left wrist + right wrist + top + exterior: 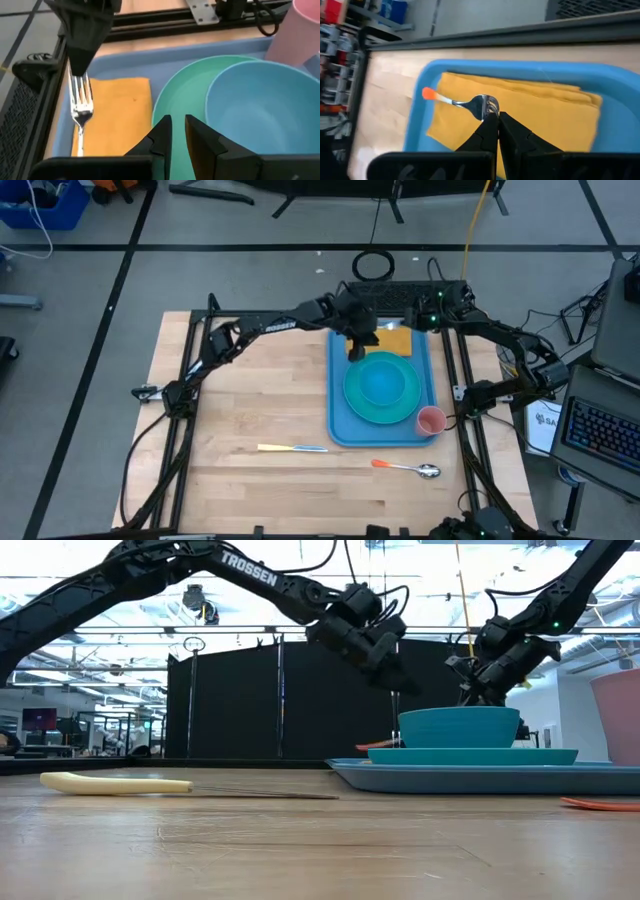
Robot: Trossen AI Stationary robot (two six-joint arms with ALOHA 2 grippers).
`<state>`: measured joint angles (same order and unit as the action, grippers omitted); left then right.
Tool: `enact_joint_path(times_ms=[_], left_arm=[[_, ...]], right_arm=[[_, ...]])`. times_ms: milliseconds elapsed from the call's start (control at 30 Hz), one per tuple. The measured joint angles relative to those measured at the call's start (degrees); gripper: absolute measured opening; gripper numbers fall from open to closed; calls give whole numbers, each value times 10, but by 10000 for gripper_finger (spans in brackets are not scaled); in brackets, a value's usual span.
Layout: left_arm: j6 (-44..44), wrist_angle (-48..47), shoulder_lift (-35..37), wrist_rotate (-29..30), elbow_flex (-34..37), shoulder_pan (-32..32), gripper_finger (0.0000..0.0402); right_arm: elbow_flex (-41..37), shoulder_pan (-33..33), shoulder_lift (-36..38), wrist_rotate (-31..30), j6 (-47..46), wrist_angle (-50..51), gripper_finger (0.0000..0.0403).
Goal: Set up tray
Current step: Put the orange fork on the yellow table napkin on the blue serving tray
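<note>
- Wood makes up the table [250,410], pale and smooth, with a grey floor and black curtains in the room behind it.
- The tray [338,405] sits on the table's right half, between the two arms. It is blue plastic, flat, with round corners and a low raised rim.
- It looks stiff and light by itself, but it is loaded now, so it would likely feel heavier and the things on it could slide.
- The rim on a long side looks like the best place to grab it. Smooth plastic may be slippery.
- A round green plate [353,393] lies on the tray with a blue bowl [382,383] sitting in it. Both look hard and shiny.
- A pink cup [431,421] stands at the tray's near right corner.
- A soft folded yellow napkin [545,112] lies at the far end of the tray.
- The right gripper [496,120] is above the napkin with its jaws squeezed shut on the shiny metal head of a fork [470,104]. The fork has an orange handle tip.
- The left gripper [177,125] hovers over the plate edge, just beside the napkin. Its jaws are a little apart and hold nothing.
- A knife [292,448] with a pale yellow handle and a spoon [408,468] with an orange handle lie on the wood, off the tray.
</note>
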<state>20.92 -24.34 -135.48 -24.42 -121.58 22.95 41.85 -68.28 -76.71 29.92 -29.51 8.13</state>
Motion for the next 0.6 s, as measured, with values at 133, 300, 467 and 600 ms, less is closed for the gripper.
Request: enact_joint_path(times_ms=[133, 300, 467, 600], left_arm=[[-1, 9, 0, 1, 0, -12, 58], [-7, 10, 0, 1, 0, -26, 58], [-7, 15, 0, 1, 0, -30, 58], [-8, 17, 0, 1, 0, -30, 58]], right_arm=[[0, 0, -6, -8, 5, 21, 0], [0, 0, -27, -17, 5, 24, 0], [0, 0, -49, -31, 13, 24, 0], [0, 0, -68, -31, 12, 12, 0]])
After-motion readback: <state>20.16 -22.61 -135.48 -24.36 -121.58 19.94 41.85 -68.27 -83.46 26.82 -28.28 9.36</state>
